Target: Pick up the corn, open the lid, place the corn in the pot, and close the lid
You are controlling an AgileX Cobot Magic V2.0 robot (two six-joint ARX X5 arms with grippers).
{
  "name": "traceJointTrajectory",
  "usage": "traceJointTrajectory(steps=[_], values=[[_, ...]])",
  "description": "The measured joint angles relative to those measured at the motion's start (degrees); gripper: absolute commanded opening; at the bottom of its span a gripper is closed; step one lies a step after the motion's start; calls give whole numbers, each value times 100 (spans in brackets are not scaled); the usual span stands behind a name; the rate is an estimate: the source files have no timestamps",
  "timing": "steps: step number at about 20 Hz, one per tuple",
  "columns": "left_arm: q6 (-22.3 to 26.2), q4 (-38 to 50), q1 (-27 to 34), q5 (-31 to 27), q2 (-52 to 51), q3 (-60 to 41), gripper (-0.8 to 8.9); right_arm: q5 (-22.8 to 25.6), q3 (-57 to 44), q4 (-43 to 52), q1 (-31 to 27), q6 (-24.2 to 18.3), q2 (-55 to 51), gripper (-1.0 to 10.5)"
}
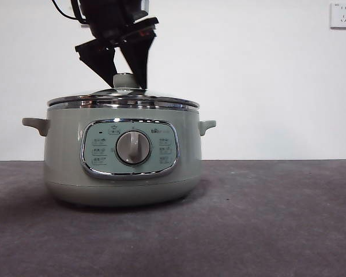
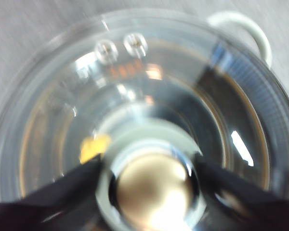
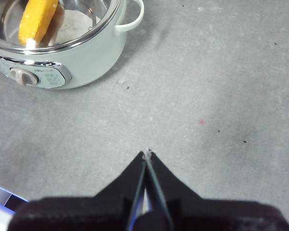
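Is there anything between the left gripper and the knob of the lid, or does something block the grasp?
Nothing visible blocks it. The left gripper has its fingers on either side of the knob of the lid, which sits on the pot. The corn already lies inside the pot. The right gripper waits apart, shut.

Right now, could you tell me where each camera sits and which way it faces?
Front: low at table height, level at the pot; left gripper astride the knob.
Left wrist: straight down onto the lid; its jaws flank the knob.
Right wrist: above bare table; right gripper shut.
Both wrist views show the corn.
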Motion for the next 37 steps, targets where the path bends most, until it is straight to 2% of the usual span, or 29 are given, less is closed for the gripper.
traceJointTrajectory(steps=[13, 14, 15, 17, 19, 22, 27, 32, 35, 37], values=[[-24, 114, -2, -295, -127, -98, 665, 2, 0, 0, 0, -2, 0, -15], [-26, 105, 0, -297, -293, -118, 583, 7, 0, 0, 0, -2, 0, -15], [-31, 61, 0, -297, -544, -118, 440, 55, 0, 0, 0, 0, 0, -15], [-28, -256, -4, -297, -1198, -114, 15, 273, 0, 0, 0, 0, 0, -15], [-31, -743, -52, -297, -1849, -109, -3, 490, 0, 0, 0, 0, 0, -15], [-177, -1268, -160, -293, -2649, -109, -3, 501, 0, 0, 0, 0, 0, -15], [-527, -1250, -179, -295, -3727, -109, -3, 503, 0, 0, 0, 0, 0, -15], [-570, -1252, -179, -297, -3998, -109, -2, 509, 0, 0, 0, 0, 0, -15], [39, -1248, -94, -400, -3969, -138, -1, 514, 0, 0, 0, 0, 0, -15], [365, -1130, 321, -393, -4072, -382, -1, 514, 0, 0, 0, 0, -2, -15]])
